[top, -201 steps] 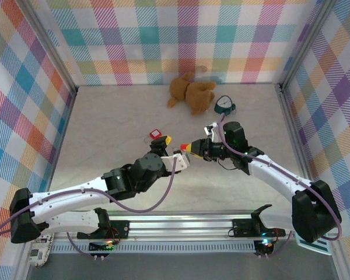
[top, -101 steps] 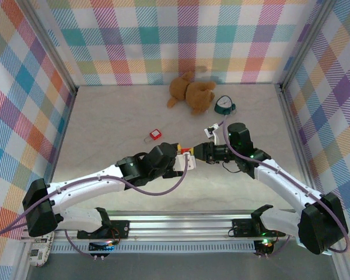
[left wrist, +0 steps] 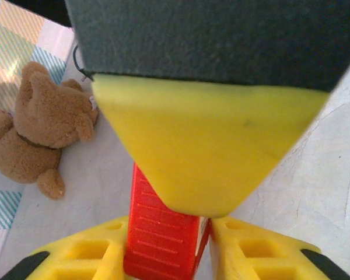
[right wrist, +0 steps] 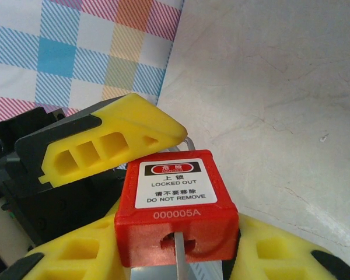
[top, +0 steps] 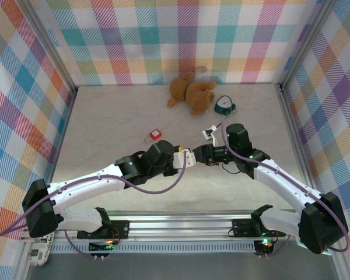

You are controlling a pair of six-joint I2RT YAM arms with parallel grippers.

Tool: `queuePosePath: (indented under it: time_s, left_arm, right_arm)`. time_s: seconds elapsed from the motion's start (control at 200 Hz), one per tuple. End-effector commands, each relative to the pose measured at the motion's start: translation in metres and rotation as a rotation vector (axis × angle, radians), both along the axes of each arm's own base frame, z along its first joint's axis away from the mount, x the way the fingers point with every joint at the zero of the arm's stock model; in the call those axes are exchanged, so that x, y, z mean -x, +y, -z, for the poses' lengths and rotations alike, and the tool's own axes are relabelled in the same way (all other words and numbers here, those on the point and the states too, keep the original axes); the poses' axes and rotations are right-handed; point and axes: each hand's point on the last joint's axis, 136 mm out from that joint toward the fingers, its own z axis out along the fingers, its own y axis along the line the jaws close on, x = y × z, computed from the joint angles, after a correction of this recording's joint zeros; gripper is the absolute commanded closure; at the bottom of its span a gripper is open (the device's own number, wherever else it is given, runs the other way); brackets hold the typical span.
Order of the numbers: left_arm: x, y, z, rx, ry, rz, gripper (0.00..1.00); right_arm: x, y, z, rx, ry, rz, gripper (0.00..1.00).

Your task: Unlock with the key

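Steadying the red padlock (right wrist: 175, 204) over the desk (right wrist: 268, 87), we pinch its body with our right fingers (right wrist: 280, 254) and its far end with our left fingers (left wrist: 76, 256), so the key (right wrist: 181, 255) in its keyhole can turn.

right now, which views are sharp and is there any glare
Right wrist: the padlock is crisp, its label readable. Left wrist: the teddy bear in the background looks soft. Top external: even light, faint shadows, no glare on the table.
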Motion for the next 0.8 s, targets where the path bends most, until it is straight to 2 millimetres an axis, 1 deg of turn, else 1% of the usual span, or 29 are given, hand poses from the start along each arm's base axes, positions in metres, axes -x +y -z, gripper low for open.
queuePosePath:
  time_s: [0.0,0.115,0.225,0.27,0.365,0.43,0.48,0.61,0.775,0.79]
  left_arm:
    - [-0.001,-0.002,-0.002,0.039,0.017,0.003,0.7]
    - [-0.001,-0.005,0.002,0.026,0.037,0.002,0.8]
    - [0.0,-0.006,0.002,0.027,0.047,0.007,0.87]
    - [0.0,-0.006,0.002,0.03,0.049,0.008,0.89]
    - [0.002,-0.007,0.001,0.039,0.058,0.014,0.89]
    - [0.003,-0.007,0.001,0.038,0.063,0.014,0.92]
    - [0.004,-0.006,0.002,0.036,0.067,0.013,0.93]
    - [0.005,-0.003,0.005,0.024,0.079,0.008,0.95]
    - [0.002,-0.003,0.003,0.021,0.071,-0.004,0.95]
    - [0.004,-0.001,0.006,0.007,0.08,-0.003,0.95]
  right_arm:
    - [0.003,0.008,-0.018,-0.04,-0.044,-0.05,0.71]
    - [0.003,0.01,-0.016,-0.039,-0.041,-0.053,0.71]
    - [0.002,0.011,-0.016,-0.038,-0.039,-0.053,0.71]
    - [0.001,0.012,-0.017,-0.039,-0.042,-0.055,0.71]
    - [0.0,0.012,-0.018,-0.039,-0.043,-0.056,0.71]
    - [0.0,0.013,-0.019,-0.041,-0.043,-0.062,0.7]
    - [0.0,0.013,-0.019,-0.035,-0.044,-0.059,0.67]
    - [-0.003,0.008,-0.018,0.012,-0.087,-0.037,0.52]
    - [-0.007,0.008,-0.019,0.033,-0.112,-0.031,0.45]
    - [-0.007,0.008,-0.019,0.034,-0.113,-0.03,0.45]
